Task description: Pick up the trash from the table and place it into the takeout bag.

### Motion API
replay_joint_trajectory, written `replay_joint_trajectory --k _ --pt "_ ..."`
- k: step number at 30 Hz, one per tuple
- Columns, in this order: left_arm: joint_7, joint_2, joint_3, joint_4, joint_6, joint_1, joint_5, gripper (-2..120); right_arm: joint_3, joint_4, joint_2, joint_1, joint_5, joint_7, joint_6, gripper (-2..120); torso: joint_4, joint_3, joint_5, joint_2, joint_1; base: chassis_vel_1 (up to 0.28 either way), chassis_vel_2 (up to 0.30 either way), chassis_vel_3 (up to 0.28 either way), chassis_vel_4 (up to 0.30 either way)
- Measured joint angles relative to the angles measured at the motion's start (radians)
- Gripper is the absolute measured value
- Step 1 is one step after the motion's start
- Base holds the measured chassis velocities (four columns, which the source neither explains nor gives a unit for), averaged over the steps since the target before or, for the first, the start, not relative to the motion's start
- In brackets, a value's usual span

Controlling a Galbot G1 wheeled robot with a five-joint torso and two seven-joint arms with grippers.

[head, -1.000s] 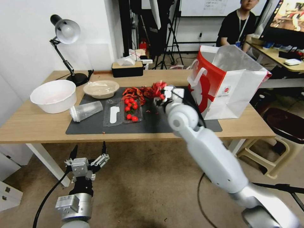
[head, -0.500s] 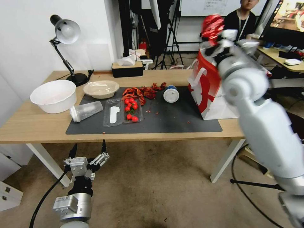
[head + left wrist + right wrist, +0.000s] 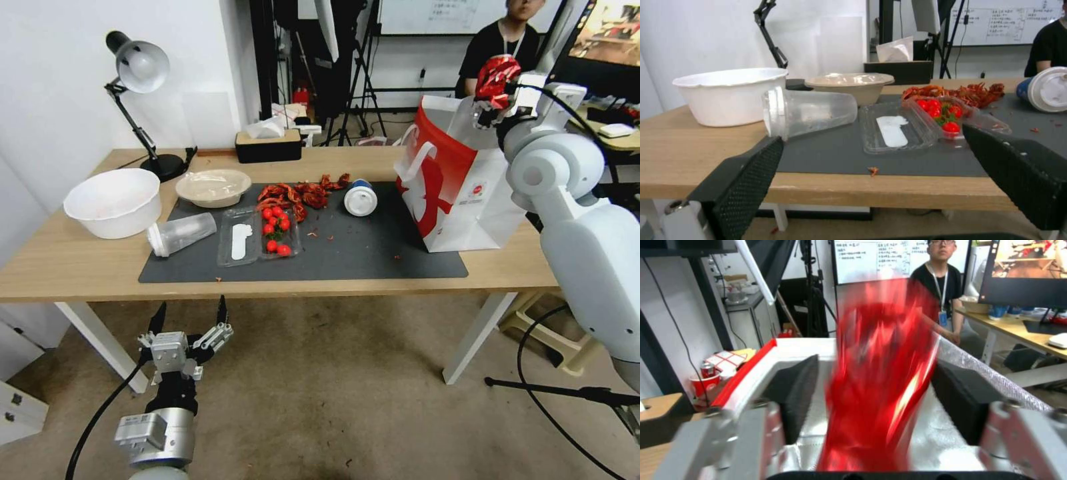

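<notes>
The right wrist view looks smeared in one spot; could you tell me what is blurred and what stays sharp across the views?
In the right wrist view the crushed red can between the right gripper pads is streaked with blur, while the takeout bag rim stays fairly sharp. In the head view the can looks crisp. In the left wrist view the clear plastic cup is sharp.

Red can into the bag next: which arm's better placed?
Right. The right gripper is up over the takeout bag's open top, with the crushed red can between its spread fingers. The left gripper hangs open in front of the table edge, far from the bag.
</notes>
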Motion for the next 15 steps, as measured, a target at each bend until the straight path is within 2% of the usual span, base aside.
replay_joint_trajectory --k 8,12,15 --pt "0.004 -0.005 0.001 -0.006 -0.006 0.005 0.007 100 -0.003 0.009 0.007 -0.018 -0.001 0.012 -0.011 99 -0.0001 0.0 -0.0001 0.0 0.0 0.0 0.0 0.0 0.0" --pt "0.004 -0.006 0.002 -0.006 -0.007 0.006 0.008 100 -0.003 0.019 0.007 -0.035 -0.008 -0.001 0.006 100 -0.0001 0.0 0.0001 0.0 0.0 0.0 0.0 0.0 0.0" --pt "0.004 -0.008 0.004 -0.005 -0.009 0.006 0.01 100 0.004 0.054 -0.003 -0.055 -0.021 -0.046 0.064 100 0.0 0.0 0.0 0.0 0.0 0.0 0.0 0.0 0.0"
